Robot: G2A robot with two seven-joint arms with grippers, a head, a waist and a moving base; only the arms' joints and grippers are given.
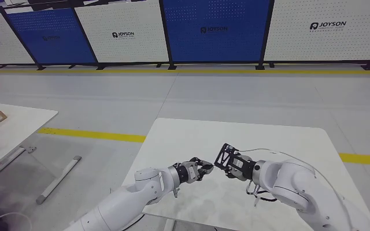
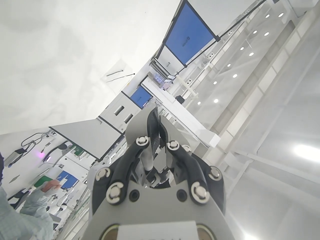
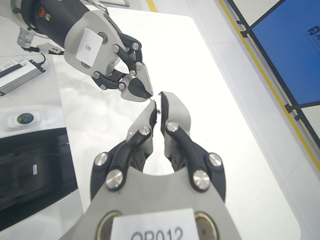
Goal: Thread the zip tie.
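Over the white table (image 1: 289, 138) my two grippers meet tip to tip. My left gripper (image 1: 200, 168) (image 3: 147, 93) is shut, and a thin dark sliver of the zip tie (image 3: 151, 98) pokes out of its tip. In the left wrist view that gripper (image 2: 155, 118) points out nearly level, with its black pads pressed together. Just beside it, my right gripper (image 1: 222, 161) (image 3: 157, 99) is closed down to a narrow slit, with a small black bit of the zip tie (image 3: 158, 111) loose between the pads. The rest of the tie is hidden.
Past the table's near side the right wrist view shows a grey metal box (image 3: 15, 73), a white rounded device (image 3: 23, 118) and a black case (image 3: 32, 166). A second white table (image 1: 17, 124) stands at the left. Yellow floor lines (image 1: 92, 134) run beyond the table.
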